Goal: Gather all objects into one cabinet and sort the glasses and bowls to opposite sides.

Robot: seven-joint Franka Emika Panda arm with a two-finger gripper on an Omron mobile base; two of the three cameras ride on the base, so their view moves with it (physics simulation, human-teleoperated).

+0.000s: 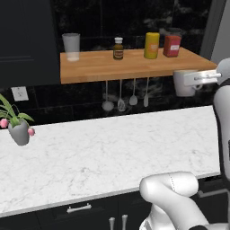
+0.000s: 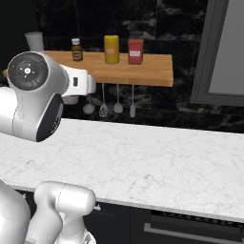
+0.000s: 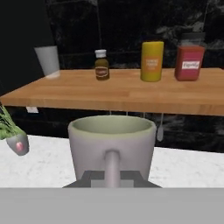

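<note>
1. Up at the right edge of the left base view, the gripper (image 1: 194, 81) carries a pale grey mug (image 1: 183, 83) in the air, just under the front corner of the wooden wall shelf (image 1: 90, 67) and well above the marble worktop (image 1: 108, 148). On the shelf, above and to the left of the gripper, stand a yellow canister (image 1: 152, 45), a red jar (image 1: 172, 45), a small brown bottle (image 1: 118, 48) and, farthest off, a clear tumbler (image 1: 71, 46). Ladles and spoons (image 1: 120, 104) hang below the shelf. A potted plant (image 1: 19, 130) sits far left on the worktop.

2. From the right base view, the arm's big joint hides most of the hand; part of the mug (image 2: 71, 99) peeks out below it. An open dark cabinet door (image 2: 224, 52) stands far to the right of the gripper.

3. Through the hand view, the mug (image 3: 112, 146) sits right at the gripper (image 3: 112, 177), upright, handle facing the camera and pinched between the fingertips (image 3: 89, 178), which are clamped on it. The shelf edge lies just beyond and above its rim.

4. To do this carry well, I would keep the mug level, draw it clear of the shelf's underside before swinging, and move slowly, since a pinch on the handle alone could let it swivel.
</note>
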